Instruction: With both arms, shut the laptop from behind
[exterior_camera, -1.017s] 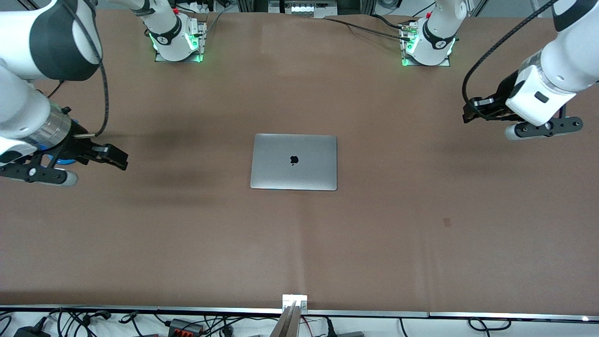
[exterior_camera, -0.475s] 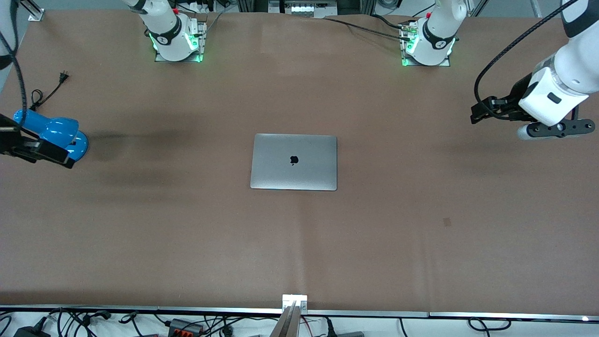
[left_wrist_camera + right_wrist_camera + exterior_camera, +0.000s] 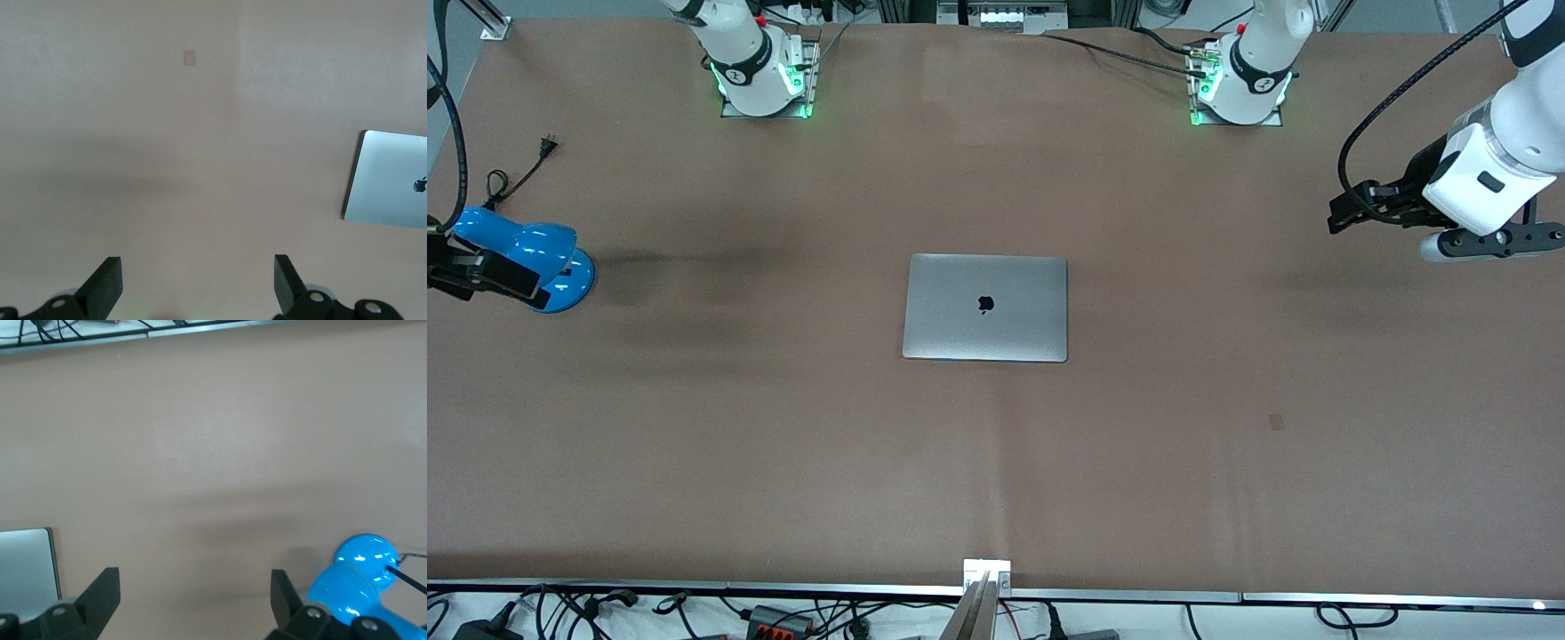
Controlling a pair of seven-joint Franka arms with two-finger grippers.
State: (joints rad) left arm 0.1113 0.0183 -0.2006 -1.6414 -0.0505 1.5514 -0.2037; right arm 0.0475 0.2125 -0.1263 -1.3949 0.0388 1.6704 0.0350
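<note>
Front view shows one laptop, two arms and one blue desk lamp on a brown table. The laptop lies shut and flat in the middle of the table, silver lid up with the black apple logo showing; neither gripper touches it.

There are two arm bases along the table's edge by the robots, each lit green at its foot. The left arm enters from its end of the table and is cut off by the picture's edge, so only its wrist and hand show. The left gripper hangs over bare table, well apart from the laptop; in the left wrist view its fingers stand wide apart with nothing between them, and the laptop's corner shows off to one side.

The right arm is almost wholly out of the front view; only a black cable and the right gripper show at the edge, over the lamp. In the right wrist view its fingers are spread wide and hold nothing, with the lamp's blue head just beside one finger.

The lamp's black cord and plug lie on the table nearby. No container is in sight.
</note>
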